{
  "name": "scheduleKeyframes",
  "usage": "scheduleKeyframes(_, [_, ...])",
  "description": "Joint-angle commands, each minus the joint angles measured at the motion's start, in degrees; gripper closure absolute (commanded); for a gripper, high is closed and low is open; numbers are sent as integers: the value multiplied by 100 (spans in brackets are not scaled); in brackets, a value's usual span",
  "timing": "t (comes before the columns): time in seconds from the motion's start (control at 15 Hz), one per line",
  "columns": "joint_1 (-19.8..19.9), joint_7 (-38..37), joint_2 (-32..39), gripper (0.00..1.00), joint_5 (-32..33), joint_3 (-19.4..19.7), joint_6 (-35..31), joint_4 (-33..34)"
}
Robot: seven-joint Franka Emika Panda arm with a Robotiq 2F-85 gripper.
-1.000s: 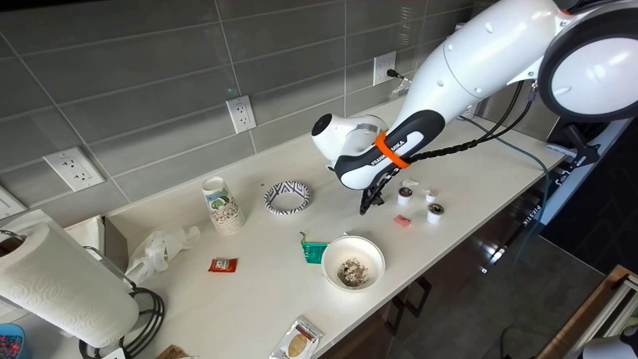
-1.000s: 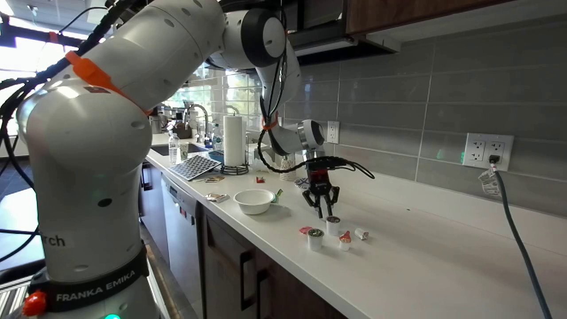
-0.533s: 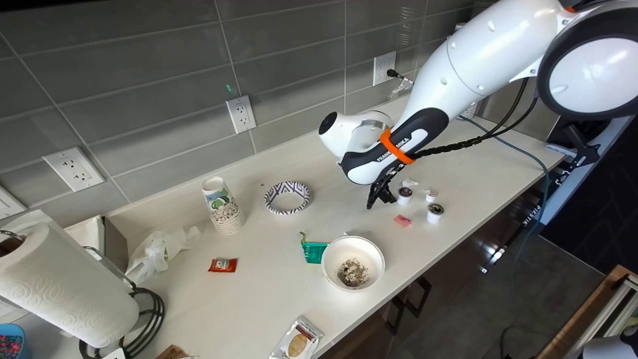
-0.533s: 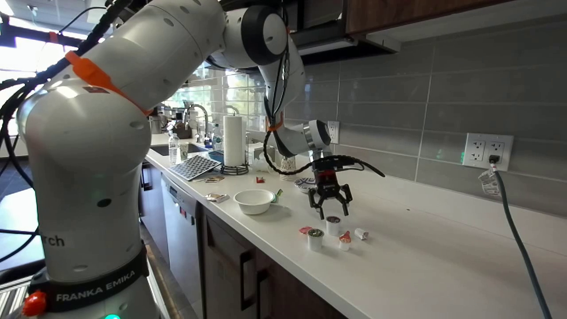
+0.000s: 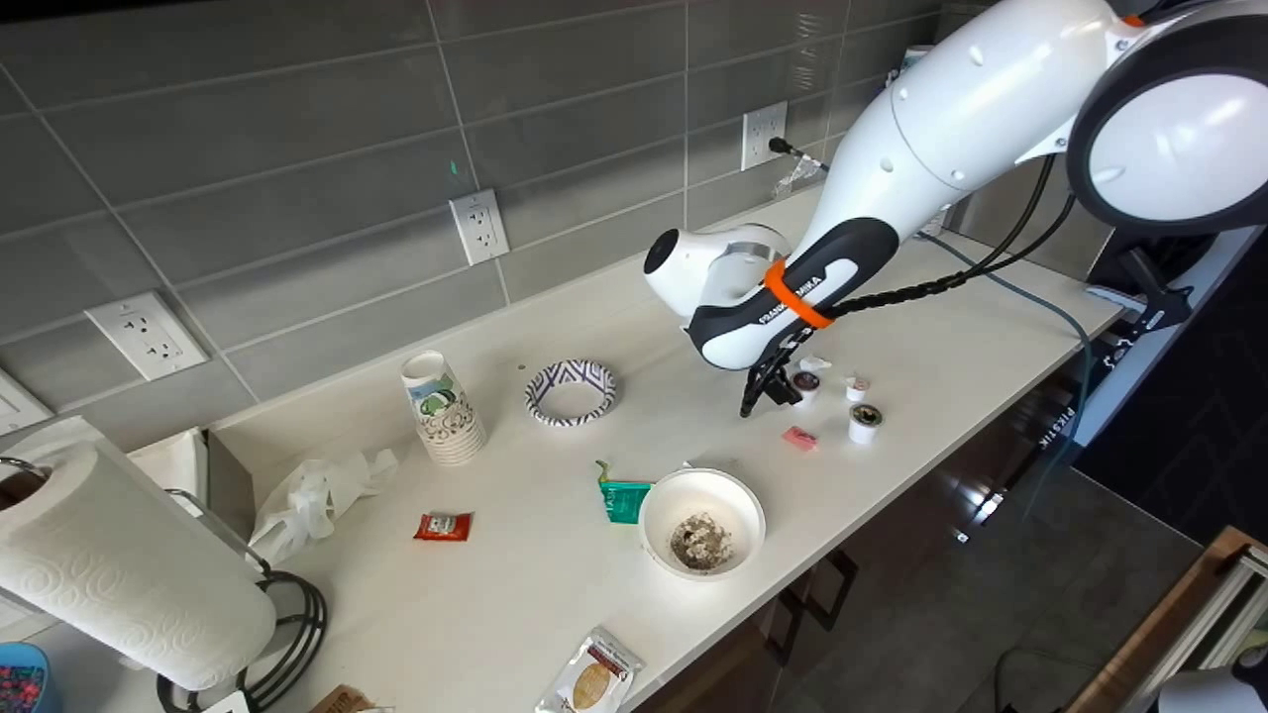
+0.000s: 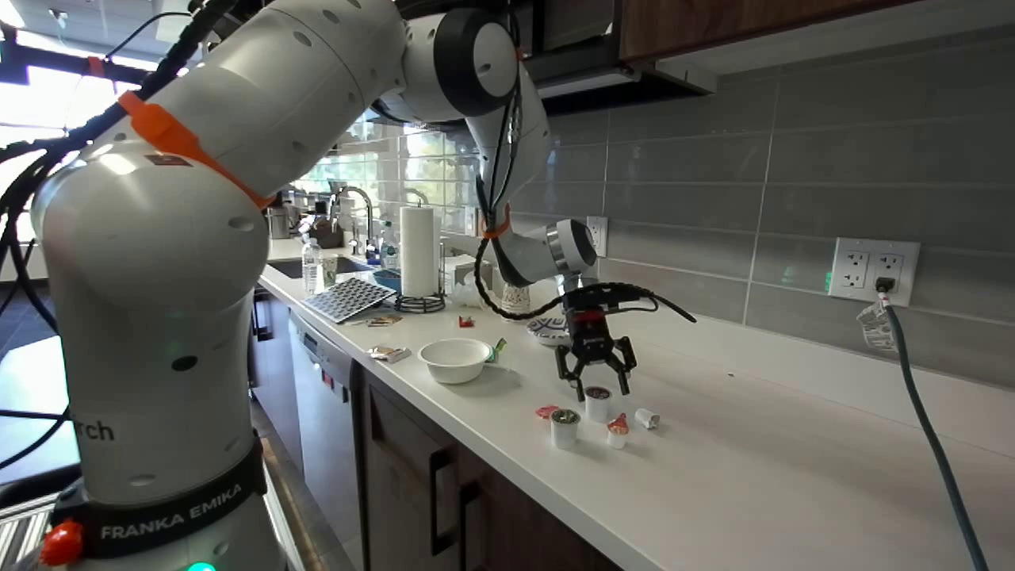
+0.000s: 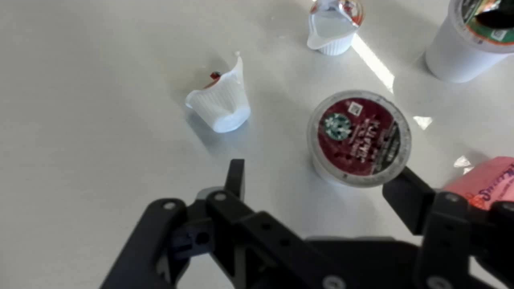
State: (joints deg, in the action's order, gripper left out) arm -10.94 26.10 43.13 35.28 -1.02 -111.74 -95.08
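Plainly, my pincer (image 7: 317, 178) stands wide apart with nothing clamped in it, just above the desk (image 5: 475, 604). Nearest to it is a coffee pod (image 7: 359, 138) with a maroon lid, upright on the desk; in my wrist view it shows just beyond the gap, closer to the fingertip (image 7: 407, 200) on the right. Whether that fingertip touches it, I cannot tell. Around the pod, a creamer cup (image 7: 225, 100) lies tipped over, a creamer tub (image 7: 333, 30) stands with its lid partly peeled, a green-lidded pod (image 7: 468, 44) stands upright, and a pink packet (image 7: 496, 180) lies near me. Farther out, a white bowl (image 5: 684, 495) shows in both exterior views, with a green packet (image 5: 626, 502) beside it and a patterned bowl (image 5: 572, 399) nearer the wall.
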Motion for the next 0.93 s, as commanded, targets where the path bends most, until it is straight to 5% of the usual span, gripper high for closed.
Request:
scheduleKeyframes(0.0, [70, -95, -18, 16, 176, -43, 125, -100])
scheduleKeyframes(0.47, [129, -76, -19, 44, 154, -64, 150, -160])
scheduleKeyframes(0.67, [151, -79, -28, 70, 136, -66, 158, -164])
scheduleKeyframes(0.87, [171, -83, -50, 70, 118, -72, 203, -167])
